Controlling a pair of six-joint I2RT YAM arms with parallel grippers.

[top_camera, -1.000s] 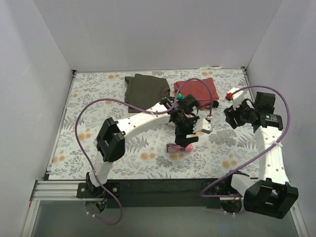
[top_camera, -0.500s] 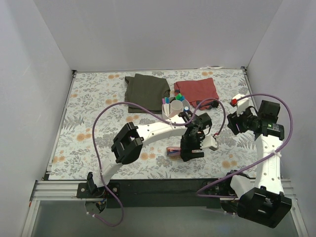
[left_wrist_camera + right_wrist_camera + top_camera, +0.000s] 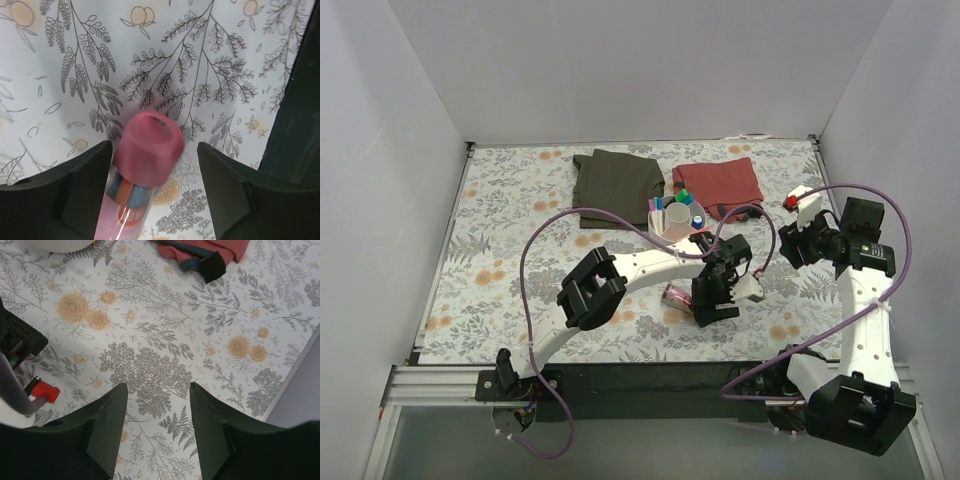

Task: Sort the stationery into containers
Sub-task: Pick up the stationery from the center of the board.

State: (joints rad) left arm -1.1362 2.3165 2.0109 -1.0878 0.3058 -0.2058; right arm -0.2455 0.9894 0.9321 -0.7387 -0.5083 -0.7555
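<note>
Just above centre in the overhead view, the round white bowl sits between the olive cloth and the red cloth. Blue-, green- and pink-tipped stationery stands in it, though its dividers are too small to make out. Below the bowl the fat pink tube lies on the floral table, its right end hidden under the left gripper. The left wrist view shows a rounded pink cap on a clear body with blue and orange inside, cut off at the lower edge. The cap lies between spread jaws, and whether they touch it is unclear. At right, the right gripper has its fingers apart with nothing between them.
</note>
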